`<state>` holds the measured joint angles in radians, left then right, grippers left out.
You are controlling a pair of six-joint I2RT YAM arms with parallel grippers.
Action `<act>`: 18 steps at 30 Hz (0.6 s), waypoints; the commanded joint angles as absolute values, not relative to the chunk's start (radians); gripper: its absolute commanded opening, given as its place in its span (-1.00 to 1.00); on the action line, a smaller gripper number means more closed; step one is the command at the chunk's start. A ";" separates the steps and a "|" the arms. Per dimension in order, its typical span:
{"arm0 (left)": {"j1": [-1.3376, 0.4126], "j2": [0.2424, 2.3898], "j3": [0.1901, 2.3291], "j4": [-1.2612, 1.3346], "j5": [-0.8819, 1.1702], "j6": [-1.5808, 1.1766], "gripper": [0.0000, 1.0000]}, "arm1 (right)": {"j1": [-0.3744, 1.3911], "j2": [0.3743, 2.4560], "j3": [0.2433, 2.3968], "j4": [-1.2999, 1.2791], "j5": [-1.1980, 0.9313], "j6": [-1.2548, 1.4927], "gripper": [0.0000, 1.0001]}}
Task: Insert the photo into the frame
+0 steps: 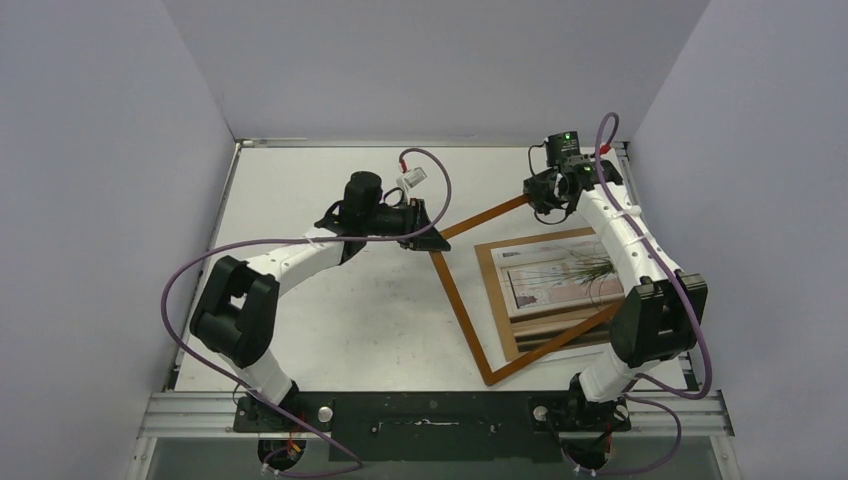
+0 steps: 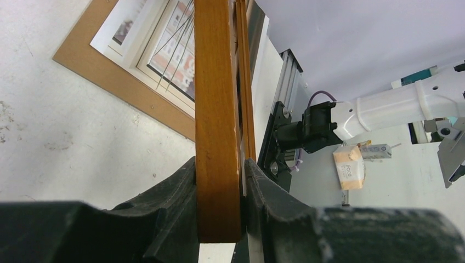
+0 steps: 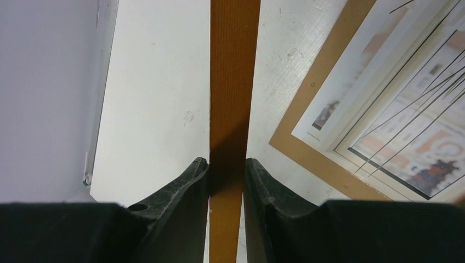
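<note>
Holding the frame (image 1: 460,310) by one corner and a rail, the overhead view shows the left fingers (image 1: 425,238) on the corner farthest from the backing panel (image 1: 497,290) and the right fingers (image 1: 545,200) beyond the panel's far edge. The photo (image 1: 560,275) lies face up on that panel, on the counter (image 1: 330,320).

The left wrist view shows both fingers pressed against a frame rail, with the panel beyond. In the right wrist view the fingers clamp another rail beside the panel.

The step in hand appears to be bringing the skewed frame over the photo. Next it needs squaring with the panel, then lowering evenly.
</note>
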<state>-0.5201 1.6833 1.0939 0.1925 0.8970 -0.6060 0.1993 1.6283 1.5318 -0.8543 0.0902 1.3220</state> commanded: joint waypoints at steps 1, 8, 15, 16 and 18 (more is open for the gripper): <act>-0.526 1.591 1.116 0.179 0.947 -0.491 -1.00 | 0.198 1.575 1.487 -0.842 0.118 1.288 -0.39; -0.528 1.521 1.107 0.100 0.868 -0.428 -1.00 | 0.216 1.567 1.498 -0.848 0.065 1.253 0.02; -0.528 1.482 1.104 0.022 0.795 -0.391 -1.00 | 0.274 1.476 1.458 -0.854 0.074 1.318 0.05; -0.528 1.479 1.101 0.020 0.789 -0.393 -1.00 | 0.283 1.462 1.448 -0.848 0.073 1.331 0.06; -0.528 1.472 1.095 0.014 0.776 -0.397 -1.00 | 0.302 1.435 1.428 -0.819 0.064 1.347 0.08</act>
